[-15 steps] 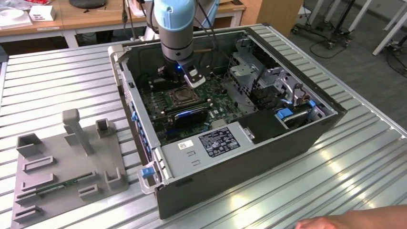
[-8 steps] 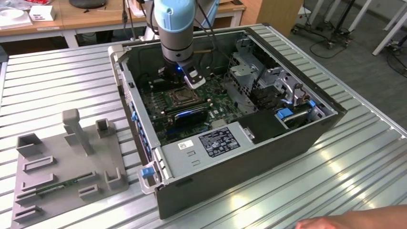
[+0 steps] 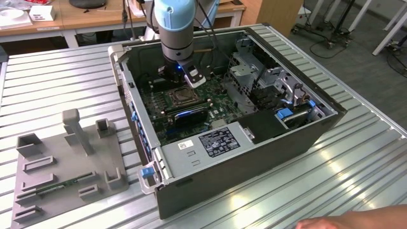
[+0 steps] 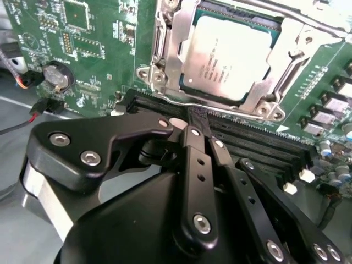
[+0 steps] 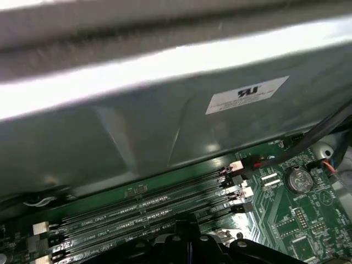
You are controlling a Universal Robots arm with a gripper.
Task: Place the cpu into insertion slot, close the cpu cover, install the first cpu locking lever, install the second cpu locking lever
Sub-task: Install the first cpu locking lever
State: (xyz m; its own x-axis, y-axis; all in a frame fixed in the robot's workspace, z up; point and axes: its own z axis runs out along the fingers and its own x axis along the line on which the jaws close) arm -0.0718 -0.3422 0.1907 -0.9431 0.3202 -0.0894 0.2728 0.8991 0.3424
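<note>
An open computer case (image 3: 210,143) lies on the slatted metal table (image 3: 64,76), a grey fixture tray (image 3: 64,162) to the exterior view's left of it. The arm (image 3: 175,28) reaches down into the case, towards its far side.

The green circuit board (image 4: 82,38) carries the insertion slot (image 4: 165,71); in the exterior view it sits just near of the gripper (image 3: 181,76). In the second wrist view the cpu (image 4: 228,55) lies flat inside the slot, and the cpu cover (image 4: 291,49) appears folded down around it. A thin wire lever (image 4: 181,100) runs along the slot's edge beside the memory slots (image 4: 258,137).

The gripper (image 4: 192,122) hangs just over that edge, fingers drawn together, nothing visibly caught between them.

Judgement: the cpu is light, rigid and fragile, best held by its edges. The lever looks springy and slippery; its end gives the best purchase.
</note>
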